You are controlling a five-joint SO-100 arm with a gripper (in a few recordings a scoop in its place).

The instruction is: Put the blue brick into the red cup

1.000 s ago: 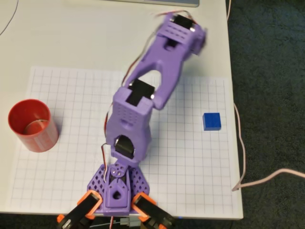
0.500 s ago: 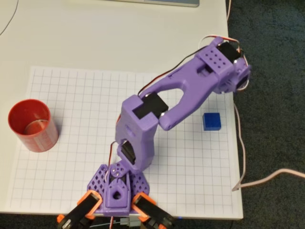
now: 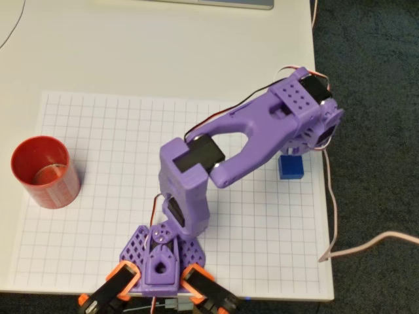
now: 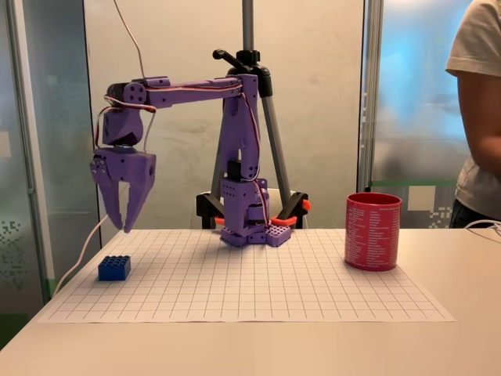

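The blue brick [image 3: 291, 169] [image 4: 114, 268] lies on the grid sheet near its right edge in the overhead view, at the left in the fixed view. The purple arm's wrist [image 3: 298, 118] reaches over it and covers the brick's far edge from above. In the fixed view my gripper [image 4: 124, 228] points straight down, a short way above the brick and slightly to its right. Its fingertips are drawn together with nothing held. The red cup [image 3: 40, 171] [image 4: 373, 232] stands upright at the sheet's opposite side, far from the gripper.
The arm's base [image 3: 160, 258] is fixed with orange clamps at the table's front edge. A tripod [image 4: 249, 63] stands behind the arm. A person [image 4: 477, 117] stands at the right edge of the fixed view. A cable [image 3: 366, 245] trails off the table's right side.
The arm has swung from the sheet's middle to the right, then drawn back a little, so the wrist now overlaps the blue brick from above. Brick and cup have not moved.
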